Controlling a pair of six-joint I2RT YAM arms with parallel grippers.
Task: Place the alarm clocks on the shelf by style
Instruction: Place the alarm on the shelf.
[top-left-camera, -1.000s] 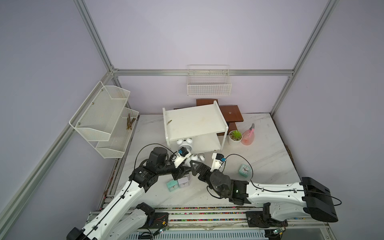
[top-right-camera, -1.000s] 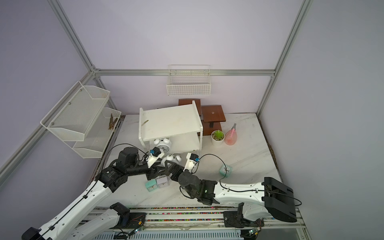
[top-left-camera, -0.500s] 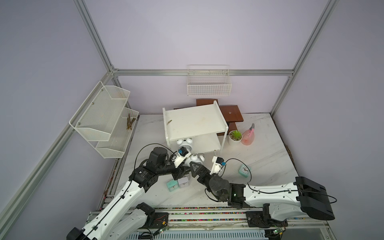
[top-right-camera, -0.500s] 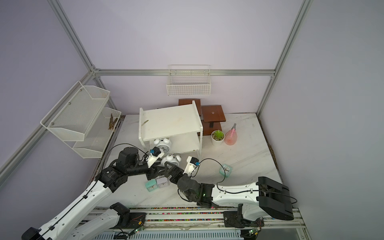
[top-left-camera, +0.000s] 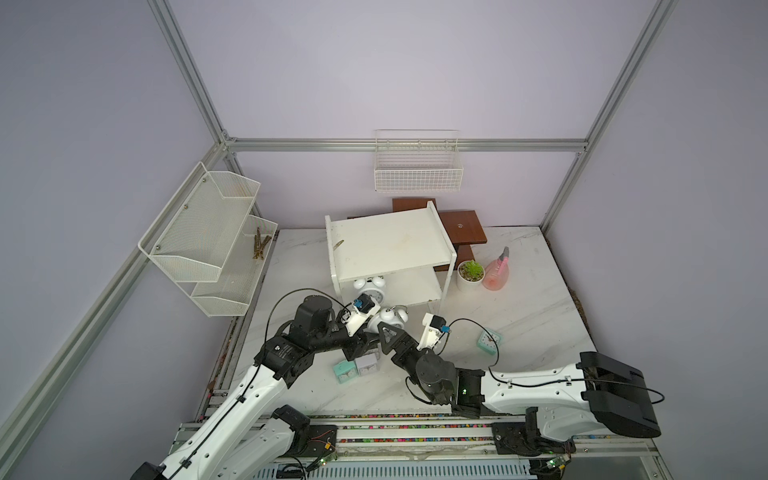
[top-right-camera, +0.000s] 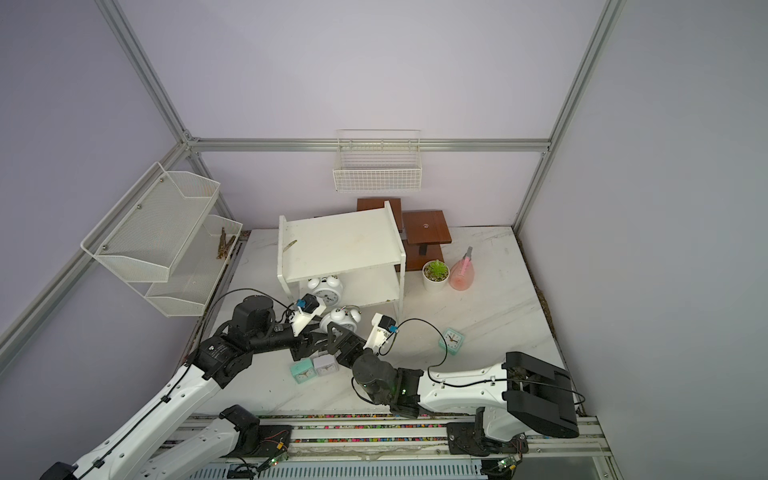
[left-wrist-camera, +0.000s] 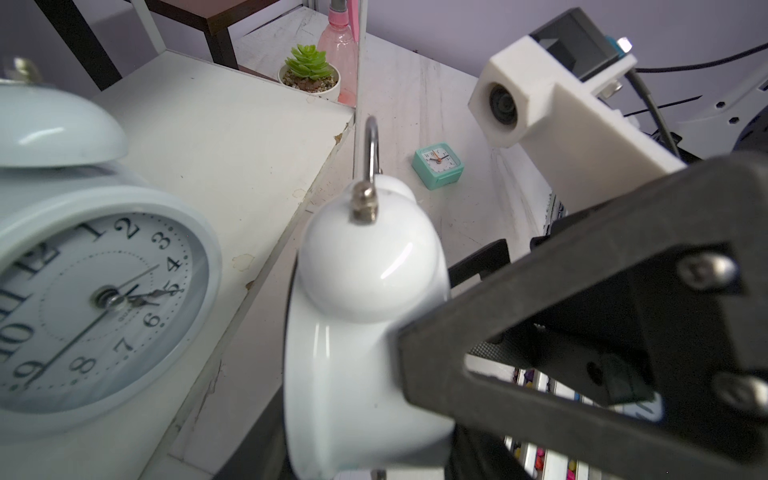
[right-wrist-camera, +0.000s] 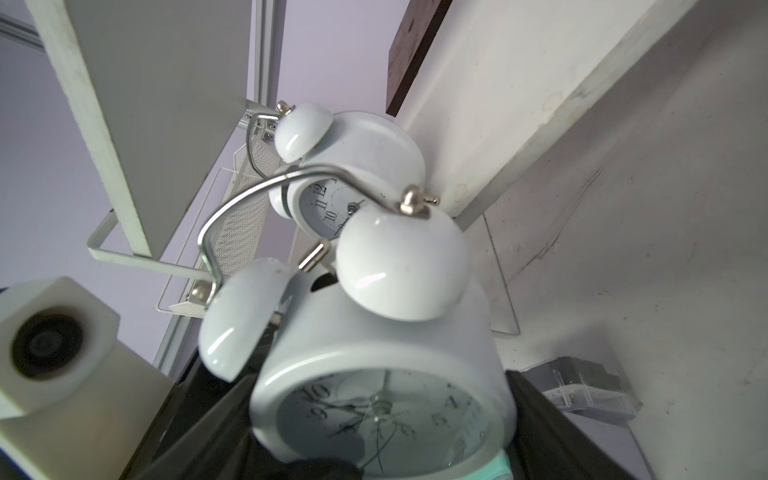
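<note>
A white twin-bell alarm clock (top-left-camera: 392, 318) (top-right-camera: 343, 320) hangs just in front of the shelf (top-left-camera: 386, 245), held between both arms. My left gripper (top-left-camera: 369, 332) (left-wrist-camera: 365, 457) is shut on it from the left. My right gripper (top-left-camera: 387, 336) (right-wrist-camera: 382, 415) has its dark jaws against both sides of the same clock (right-wrist-camera: 382, 374). The other twin-bell clock (top-left-camera: 370, 289) (left-wrist-camera: 104, 299) stands on the shelf's lower board. A mint square clock (top-left-camera: 345, 372) and a white square clock (top-left-camera: 368, 365) lie below the grippers. Another mint clock (top-left-camera: 489, 341) lies on the table to the right.
A potted succulent (top-left-camera: 471, 274) and a pink spray bottle (top-left-camera: 497, 274) stand right of the shelf, with a brown wooden stand (top-left-camera: 459, 226) behind. A wire basket (top-left-camera: 417, 174) hangs on the back wall and a mesh rack (top-left-camera: 208, 241) on the left wall.
My right arm has slid left up to the clock that the left gripper holds, and its jaws have narrowed onto it. The left arm has stayed still.
</note>
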